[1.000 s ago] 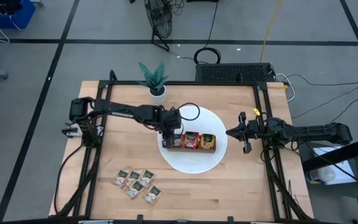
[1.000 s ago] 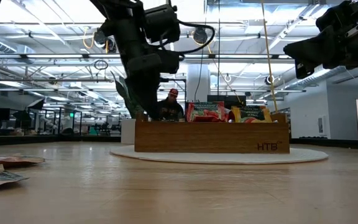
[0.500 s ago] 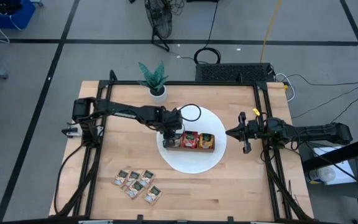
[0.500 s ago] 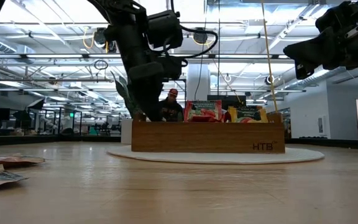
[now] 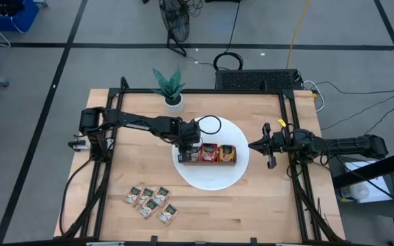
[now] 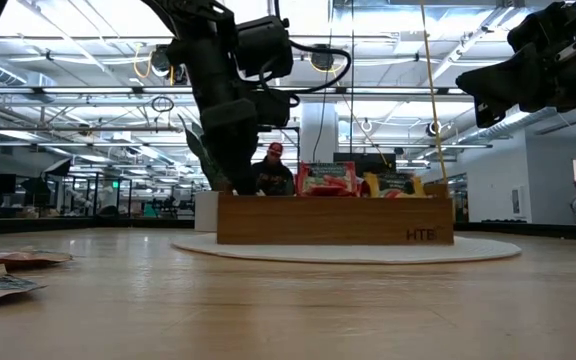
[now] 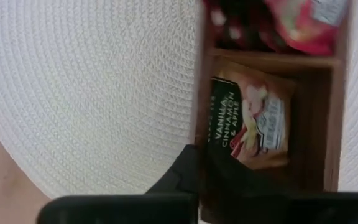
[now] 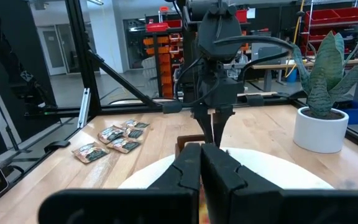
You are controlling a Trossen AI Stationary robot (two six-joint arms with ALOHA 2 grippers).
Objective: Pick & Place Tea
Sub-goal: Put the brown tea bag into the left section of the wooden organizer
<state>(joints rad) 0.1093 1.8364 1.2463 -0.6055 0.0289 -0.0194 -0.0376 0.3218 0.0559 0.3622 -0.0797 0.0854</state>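
A brown wooden tray [image 5: 207,163] with three compartments stands on a round white mat [image 5: 214,180]. Red sachets [image 5: 211,154] fill its middle compartment and orange-yellow ones [image 5: 228,154] its right one. In the left wrist view a beige sachet [image 7: 247,121] lies flat in the end compartment. My left gripper [image 7: 199,152] is shut and points down at the tray's left end [image 6: 230,187], its tips by the tray's long wall [image 7: 204,93]. Several more beige sachets [image 5: 151,202] lie loose near the table's near edge. My right gripper [image 5: 252,145] waits shut, right of the mat. My left gripper comes at the tray's left-end compartment from above with shut fingers, their tips at the wall next to the beige sachet's corner [image 7: 219,146]. Whether the tips touch the wall or the sachet, I cannot tell, because the fingers themselves cover the spot.
A potted plant [image 5: 171,89] stands near the table's far edge, behind the mat. Black frame rails [image 5: 104,171] run along the table's left and right sides. Bare wood lies between the mat and the loose sachets.
The tray has turned a little on the mat: in the low view its right end has drawn inward while its left end stays by my left gripper. My left gripper has closed; my right gripper has stayed shut.
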